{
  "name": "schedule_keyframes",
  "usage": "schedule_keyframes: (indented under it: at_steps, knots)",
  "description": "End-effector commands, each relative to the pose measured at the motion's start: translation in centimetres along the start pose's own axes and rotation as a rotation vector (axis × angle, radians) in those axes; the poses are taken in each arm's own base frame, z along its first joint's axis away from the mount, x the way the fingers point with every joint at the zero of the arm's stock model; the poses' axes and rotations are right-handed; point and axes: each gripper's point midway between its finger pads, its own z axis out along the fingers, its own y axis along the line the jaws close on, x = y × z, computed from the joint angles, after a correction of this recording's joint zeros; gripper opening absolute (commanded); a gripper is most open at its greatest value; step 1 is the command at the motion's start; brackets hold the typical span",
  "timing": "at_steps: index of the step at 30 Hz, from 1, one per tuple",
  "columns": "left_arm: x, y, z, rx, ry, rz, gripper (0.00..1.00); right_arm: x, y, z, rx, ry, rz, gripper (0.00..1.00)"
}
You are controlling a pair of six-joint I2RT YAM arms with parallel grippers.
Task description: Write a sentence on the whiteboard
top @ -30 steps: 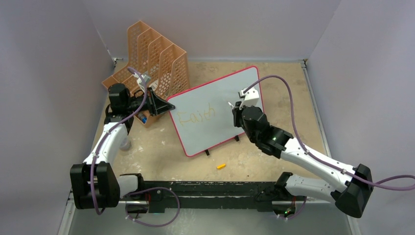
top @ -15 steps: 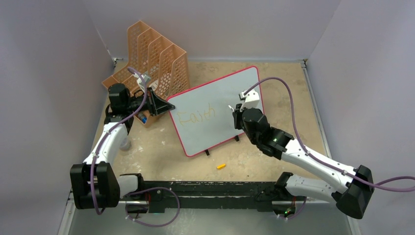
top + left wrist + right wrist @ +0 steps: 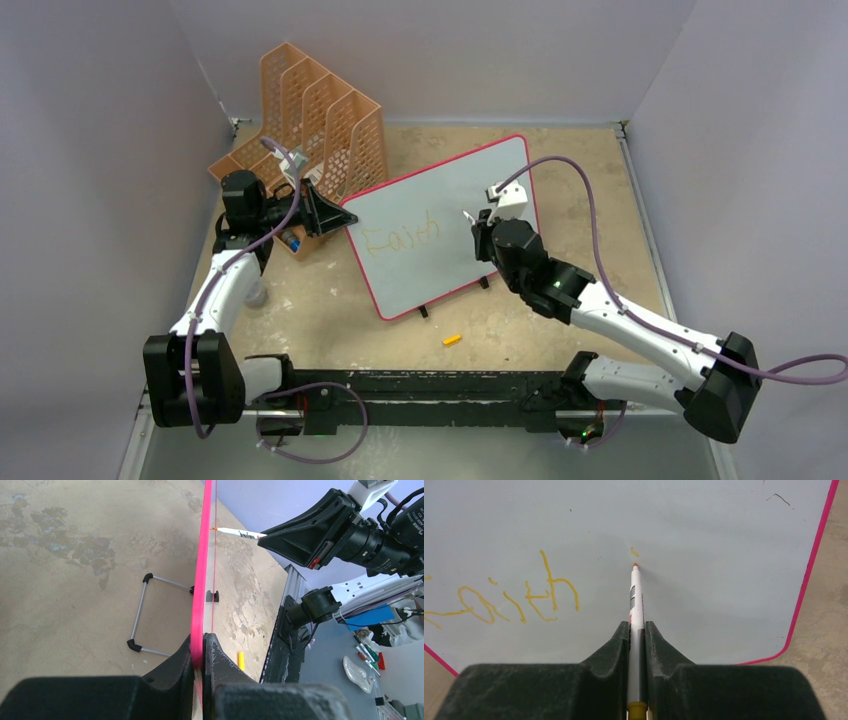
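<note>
Almost unmoved since a second ago: right gripper point(image 3: 637, 630), clamped on the marker point(image 3: 636, 597), whose tip is set on the whiteboard point(image 3: 714, 540) just right of the sentence point(image 3: 514, 600), "Faith" so far. The whiteboard's left edge is pinched by the left gripper point(image 3: 202, 645).

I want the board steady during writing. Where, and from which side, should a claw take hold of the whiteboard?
Pinch the whiteboard by its thin pink frame on its left edge, coming in edge-on from the left. It stands propped and slim, and that edge lies clear of the marker. The left claw grips it so.
</note>
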Motion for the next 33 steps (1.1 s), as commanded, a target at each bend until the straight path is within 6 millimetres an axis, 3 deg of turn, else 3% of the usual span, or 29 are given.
schedule_keyframes:
  at_steps: [1,25,33]
  knots:
    - [-2.6,-0.1,-0.2,-0.001,-0.046,0.164,0.00,-1.5,0.1,0.3,0.006,-0.049,0.024,0.00]
    - [-2.6,-0.1,-0.2,-0.001,-0.046,0.165,0.00,1.9,-0.2,-0.6,-0.001,0.101,0.012,0.00]
    - [-2.6,-0.1,-0.3,-0.002,-0.048,0.168,0.00,-0.6,-0.6,-1.6,0.006,0.029,0.041,0.00]
